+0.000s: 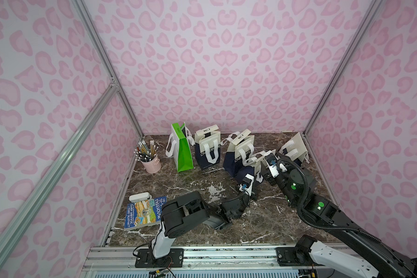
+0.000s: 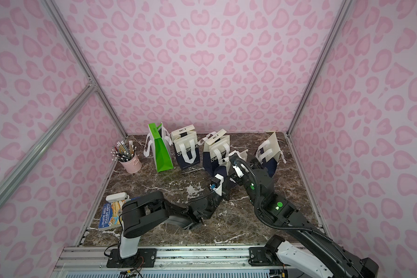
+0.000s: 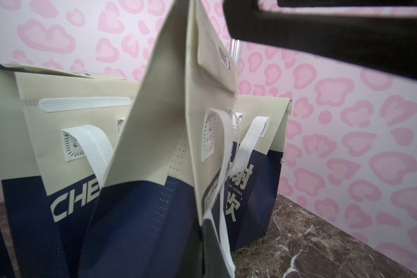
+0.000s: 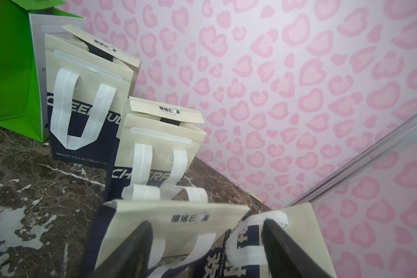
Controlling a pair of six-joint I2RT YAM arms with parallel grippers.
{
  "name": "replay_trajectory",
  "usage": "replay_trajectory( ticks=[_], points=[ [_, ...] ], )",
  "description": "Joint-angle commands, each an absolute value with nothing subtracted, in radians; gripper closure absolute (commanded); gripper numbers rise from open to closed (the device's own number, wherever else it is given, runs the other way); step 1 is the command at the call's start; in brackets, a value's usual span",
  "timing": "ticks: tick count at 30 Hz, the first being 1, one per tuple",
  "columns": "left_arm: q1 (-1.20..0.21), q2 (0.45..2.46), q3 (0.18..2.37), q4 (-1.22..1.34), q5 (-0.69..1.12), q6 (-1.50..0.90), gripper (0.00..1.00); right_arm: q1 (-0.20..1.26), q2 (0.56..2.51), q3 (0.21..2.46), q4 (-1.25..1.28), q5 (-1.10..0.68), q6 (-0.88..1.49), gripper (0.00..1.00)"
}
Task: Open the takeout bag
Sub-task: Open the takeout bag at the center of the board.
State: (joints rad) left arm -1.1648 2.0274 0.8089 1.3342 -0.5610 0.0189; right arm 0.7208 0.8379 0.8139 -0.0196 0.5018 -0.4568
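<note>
Left wrist view: our left gripper (image 3: 212, 248) is clamped low on the takeout bag (image 3: 142, 144), right of the table (image 1: 178, 183) centre; that anchor must not slip; beyond, our right gripper (image 4: 207, 252) gapes astride the flap (image 4: 154, 216); we should pinch it squarely, peel slowly.

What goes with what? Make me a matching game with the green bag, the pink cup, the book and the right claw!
Things:
1. green bag
2. pink cup
3. book
4. right claw

Clues:
A. lies flat
B. open, by the top of a cream bag
C. full of pencils
D. stands at the left end of the bag row

Pairs: 1-D, 2-C, 3-A, 4-B
</note>
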Motion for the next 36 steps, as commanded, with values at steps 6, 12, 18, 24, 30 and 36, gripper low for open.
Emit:
replay_trajectory(
  ticks=[6,12,18,24,30,36],
  points=[
    [-1.186,2.005,0.825,1.301,-0.643,0.086,0.95,0.791,0.798,0.736,0.128,0.475,-0.573,0.05],
    [-1.192,1.999,0.834,1.292,-0.663,0.111,0.95,0.79,0.722,0.649,0.169,0.5,-0.559,0.09],
    [-1.198,1.996,0.84,1.296,-0.665,0.131,0.95,0.783,0.749,0.65,0.182,0.509,-0.581,0.14],
    [-1.204,1.991,0.832,1.298,-0.672,0.147,0.95,0.758,0.802,0.661,0.236,0.502,-0.587,0.17],
    [-1.209,1.986,0.828,1.298,-0.678,0.162,0.95,0.741,0.828,0.672,0.27,0.493,-0.587,0.22],
    [-1.211,1.991,0.837,1.295,-0.678,0.178,0.95,0.739,0.825,0.672,0.282,0.475,-0.594,0.23]
  ],
)
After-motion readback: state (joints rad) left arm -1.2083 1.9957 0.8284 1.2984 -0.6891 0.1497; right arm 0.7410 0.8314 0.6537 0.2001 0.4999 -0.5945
